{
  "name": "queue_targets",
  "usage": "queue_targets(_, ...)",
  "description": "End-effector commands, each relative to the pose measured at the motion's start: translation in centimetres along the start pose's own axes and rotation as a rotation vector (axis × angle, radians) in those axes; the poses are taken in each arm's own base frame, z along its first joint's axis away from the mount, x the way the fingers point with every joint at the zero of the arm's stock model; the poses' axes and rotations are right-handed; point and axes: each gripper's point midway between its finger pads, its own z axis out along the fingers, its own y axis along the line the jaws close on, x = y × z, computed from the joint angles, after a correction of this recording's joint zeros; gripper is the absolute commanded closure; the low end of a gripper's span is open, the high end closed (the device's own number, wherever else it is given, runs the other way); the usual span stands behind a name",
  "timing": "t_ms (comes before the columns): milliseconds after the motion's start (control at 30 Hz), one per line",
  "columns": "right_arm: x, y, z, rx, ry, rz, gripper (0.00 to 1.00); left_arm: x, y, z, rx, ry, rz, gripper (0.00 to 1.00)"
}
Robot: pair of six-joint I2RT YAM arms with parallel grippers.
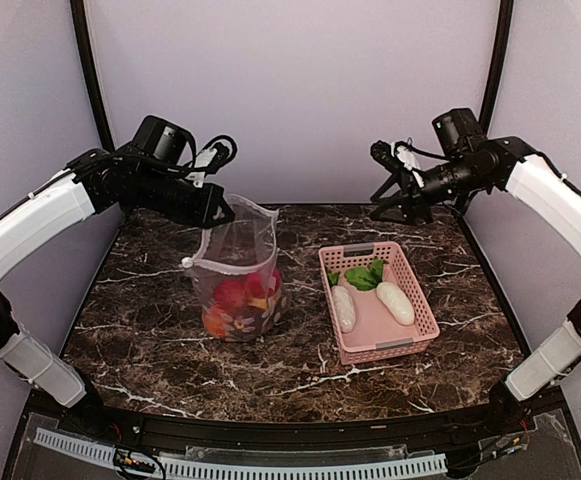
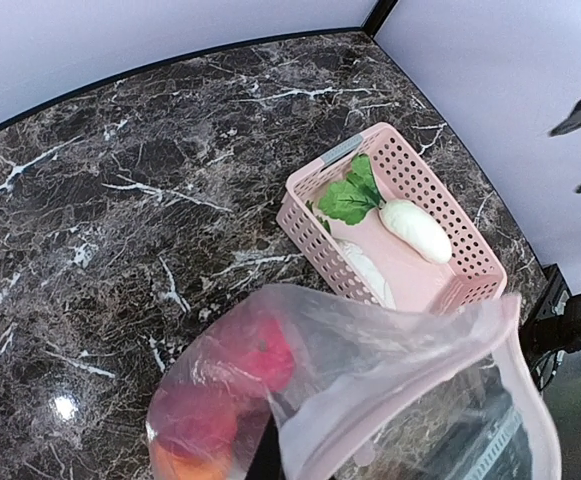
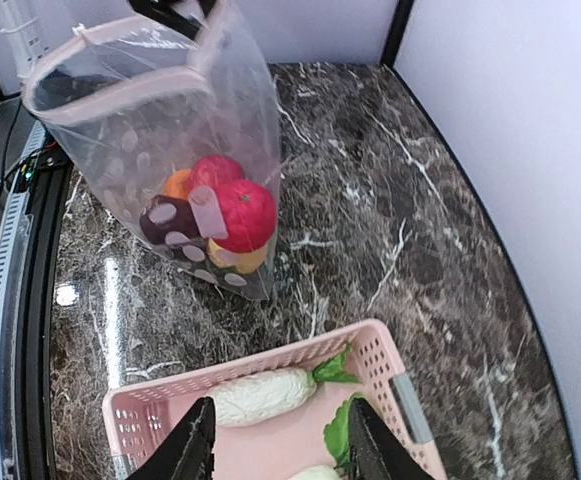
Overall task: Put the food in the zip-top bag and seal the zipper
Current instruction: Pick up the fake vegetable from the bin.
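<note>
The bag (image 1: pixel 238 255) is held upright on the table (image 1: pixel 140 300), left of centre in the top view, with its mouth gaping open. Its rim is gripped at the 11 o'clock corner by the left gripper (image 1: pixel 215 213), which is clenched on the plastic. In the left wrist view that gripper is mostly hidden behind the film.

The zipper (image 1: pixel 235 269) is seen as a pale pink strip running round the open mouth, unsealed. The small white slider (image 1: pixel 187 263) is found at its 9 o'clock end.

At the bottom of the bag a red fruit (image 1: pixel 232 293) is piled with an orange ball (image 1: pixel 216 320). A maroon fruit (image 3: pixel 163 218) and a yellow ball (image 3: pixel 235 258) are shown beside them in the right wrist view.

The basket (image 1: pixel 390 347) is set at 3 o'clock of the bag, near it but apart. A white piece (image 1: pixel 343 308) is laid along the basket's 9 o'clock side and a second white piece (image 1: pixel 396 302) toward 3 o'clock. Green leaves (image 1: pixel 363 277) are seen at their 12 o'clock ends.

The right gripper (image 3: pixel 280 425) is raised above the table at 12 o'clock of the basket. It is released, its fingers spread with nothing between them, and the basket is seen below it in the right wrist view.
</note>
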Motion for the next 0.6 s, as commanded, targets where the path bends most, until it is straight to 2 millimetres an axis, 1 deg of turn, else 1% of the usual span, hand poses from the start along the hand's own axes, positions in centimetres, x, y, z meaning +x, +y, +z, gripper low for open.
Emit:
queue_targets(0,6.6,-2.0,1.5,0.006,0.07,0.23,0.58,-1.9,-1.5,-1.5,0.053,-0.062,0.01,0.99)
queue_targets(67,10.3,-2.3,2.9,0.025,0.165,0.289,0.58,-1.8,-1.5,-1.6,0.055,-0.064,0.007,0.99)
queue_targets(100,11.8,-2.3,3.4,0.028,0.204,0.318,0.58,-1.7,-1.4,-1.7,0.05,-0.061,0.008,0.99)
queue_targets(167,14.2,-2.3,4.3,0.032,0.268,0.374,0.57,-1.6,-1.2,-1.7,0.038,-0.061,0.009,0.99)
queue_targets(200,15.2,-2.4,4.6,0.043,0.294,0.394,0.56,-1.6,-1.1,-1.7,0.035,-0.061,0.01,0.99)
queue_targets(267,16.6,-3.0,5.2,0.075,0.337,0.421,0.55,-1.4,-1.0,-1.6,0.031,-0.053,0.004,0.99)
queue_targets(300,17.0,-3.5,5.2,0.098,0.354,0.428,0.55,-1.3,-1.0,-1.5,0.031,-0.047,0.001,0.99)
queue_targets(400,19.0,-5.0,5.7,0.16,0.458,0.452,0.53,-0.9,-0.8,-1.4,0.029,-0.049,-0.011,0.99)
queue_targets(500,21.0,-5.2,6.2,0.191,0.555,0.465,0.52,-0.8,-0.8,-1.4,0.035,-0.061,-0.018,0.99)
queue_targets(567,22.3,-5.1,6.6,0.202,0.611,0.479,0.5,-0.6,-0.9,-1.4,0.041,-0.055,-0.022,0.99)
